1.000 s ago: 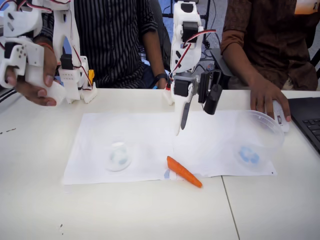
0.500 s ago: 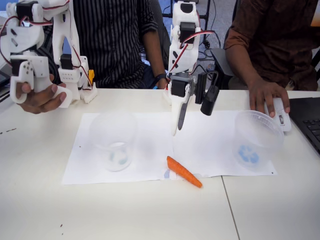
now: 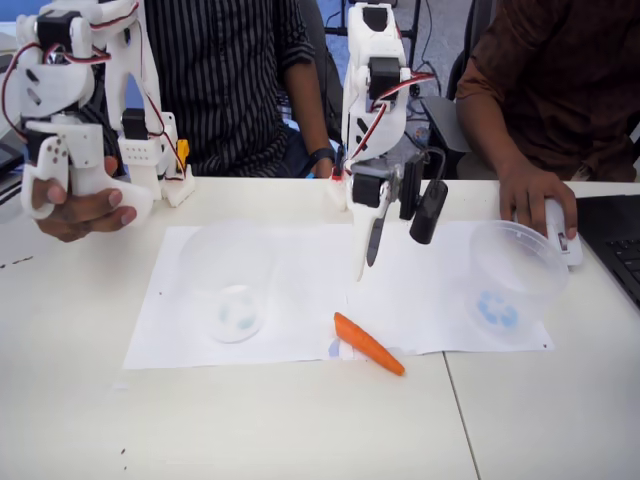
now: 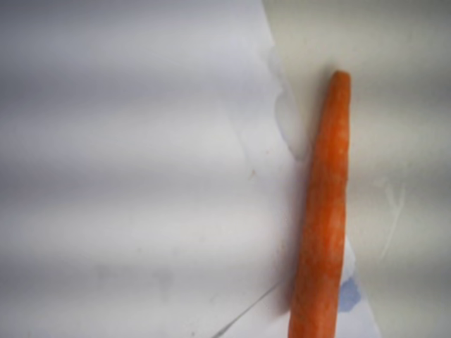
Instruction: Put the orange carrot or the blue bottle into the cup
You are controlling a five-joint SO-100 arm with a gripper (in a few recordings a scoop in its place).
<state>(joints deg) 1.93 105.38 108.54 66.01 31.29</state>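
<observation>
Above paper sheet [image 3: 300, 270], your fingers [image 3: 395, 235] hung parted, empty; orange carrot [image 3: 368, 343] at 6 o'clock ungrasped, cup [image 3: 226, 282] empty at 9.

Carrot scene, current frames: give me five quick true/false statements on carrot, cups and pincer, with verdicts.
1. The orange carrot lies at the front edge of the white paper. True.
2. The carrot is inside the cup. False: it lies outside, to the cup's right in the fixed view.
3. The pincer hangs above the paper, open and holding nothing. True.
4. The cup with the blue emblem stands left of the carrot. False: it stands to the right.
5. A hand rests behind that right cup. True.
</observation>
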